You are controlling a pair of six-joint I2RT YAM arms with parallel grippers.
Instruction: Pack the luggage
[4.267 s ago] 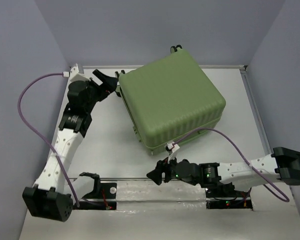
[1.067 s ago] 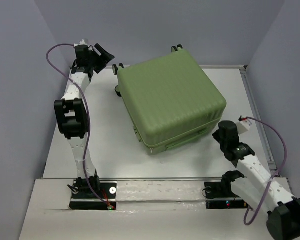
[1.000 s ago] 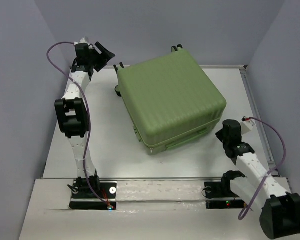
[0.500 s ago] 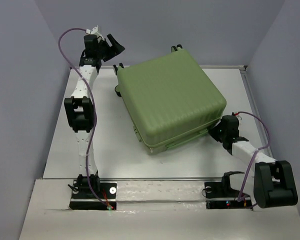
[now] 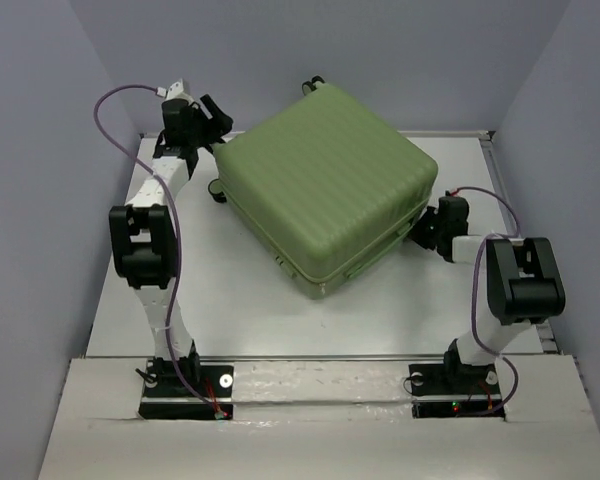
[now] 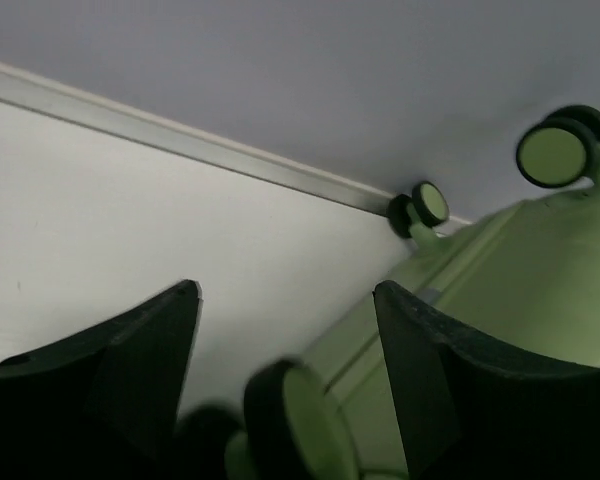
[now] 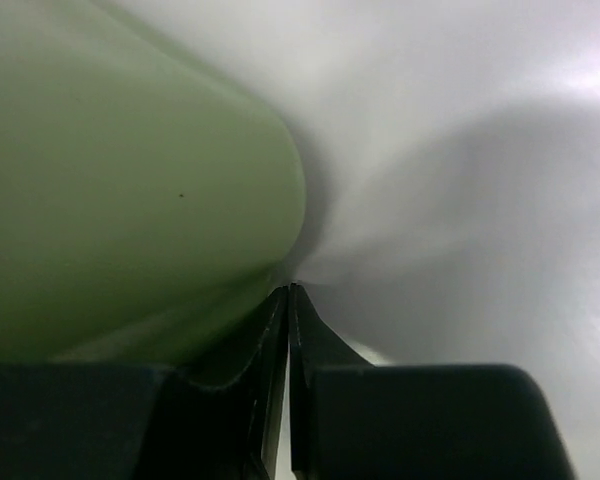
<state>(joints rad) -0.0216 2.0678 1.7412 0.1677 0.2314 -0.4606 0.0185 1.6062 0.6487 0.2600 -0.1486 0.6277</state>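
**Luggage turned on table, both grippers at its corners**

Top view: compared with 0.5 s ago, the luggage (image 5: 325, 185) is now sitting rotated counterclockwise and shifted a bit left. The right arm is folding in closer and the left gripper is sitting lower. The luggage is lying closed, ribbed shell up, mid-table toward the far side of the white table (image 5: 210, 290). 1 wheel (image 5: 315, 82) is sticking out at the far corner and another wheel (image 5: 217, 192) at the left corner. The left gripper (image 5: 216, 118) is hovering just beside the far-left corner of the shell. The right gripper (image 5: 423, 230) is pressing in at the right corner, low against the side.

Left wrist view: the left gripper (image 6: 285, 300) is standing with its 2 fingers wide apart and holding nothing. 1 green wheel (image 6: 300, 420) is sitting low between the fingers; contact cannot be told. The green shell (image 6: 520, 290) is filling the right side, with 2 more wheels (image 6: 555, 150) (image 6: 425, 205) showing against the grey wall.

Right wrist view: the right gripper (image 7: 288, 292) is showing its 2 fingers pressed together, with only a thin line between them. The tips are meeting the underside curve of the luggage (image 7: 130, 200), right where it is resting on the table (image 7: 460, 150). Whether anything is pinched between the tips cannot be told; the view is blurred.
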